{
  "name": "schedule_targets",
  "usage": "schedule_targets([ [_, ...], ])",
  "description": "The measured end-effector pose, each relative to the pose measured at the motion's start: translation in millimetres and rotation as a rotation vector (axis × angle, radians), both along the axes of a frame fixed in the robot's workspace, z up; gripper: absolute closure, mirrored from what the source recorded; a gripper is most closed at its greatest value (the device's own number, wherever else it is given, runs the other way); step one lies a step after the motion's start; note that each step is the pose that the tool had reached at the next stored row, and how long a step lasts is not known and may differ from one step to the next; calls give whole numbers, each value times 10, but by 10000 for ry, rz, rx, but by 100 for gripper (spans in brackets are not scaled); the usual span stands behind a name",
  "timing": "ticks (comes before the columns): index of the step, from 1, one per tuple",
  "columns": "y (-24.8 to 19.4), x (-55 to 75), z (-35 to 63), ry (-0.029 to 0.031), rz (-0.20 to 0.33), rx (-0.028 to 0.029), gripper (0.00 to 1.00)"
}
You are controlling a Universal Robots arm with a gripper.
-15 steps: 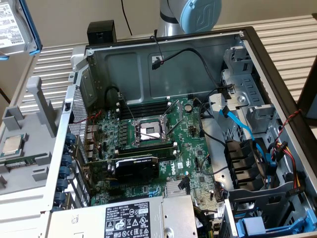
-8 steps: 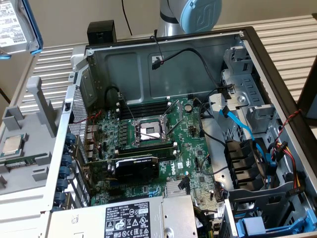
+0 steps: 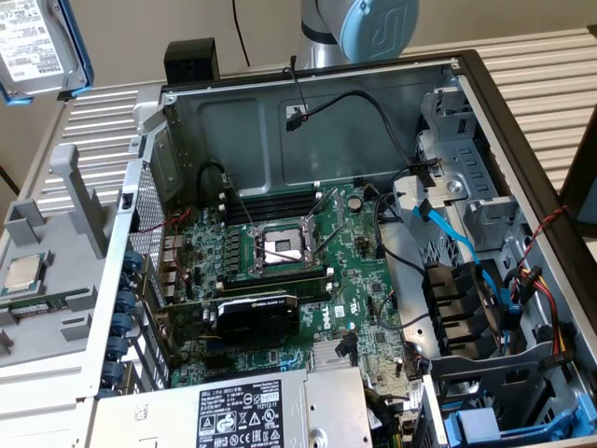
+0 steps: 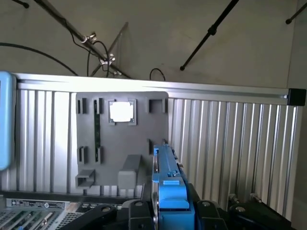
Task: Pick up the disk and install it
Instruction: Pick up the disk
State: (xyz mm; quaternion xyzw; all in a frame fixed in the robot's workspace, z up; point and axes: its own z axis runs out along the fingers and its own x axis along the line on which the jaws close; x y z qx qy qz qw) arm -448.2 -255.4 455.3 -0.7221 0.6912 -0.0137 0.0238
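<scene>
— Where's the disk (image 3: 34, 39) right now?

— Up in the air at the exterior view's far left, well apart from the open computer case (image 3: 252, 131). I'd say the pick-up is done and this is the carry, with the install not yet begun.

— Is the grip sound?

— On the wrist camera I see the gripper (image 4: 170, 213) clamped on the disk, with a black jaw on either side of its blue frame, which is edge-on (the white label I read off the exterior view).

— What does the next move call for?

— My judgement: crossing over the case wall, staying clear of the blue cable (image 3: 448, 231), then squaring the frame to the drive bays (image 3: 457, 313) at the exterior view's right. The exterior view gives me the bays and the board. The wrist view gives me the clamp itself, plus the grey tray (image 4: 139, 134) with the processor chip (image 4: 121, 111) beyond it
</scene>
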Motion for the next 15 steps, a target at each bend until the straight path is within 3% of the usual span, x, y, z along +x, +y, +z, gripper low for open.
schedule_targets([
  [15, 0, 558, 311, 0, 0, 29, 63],
])
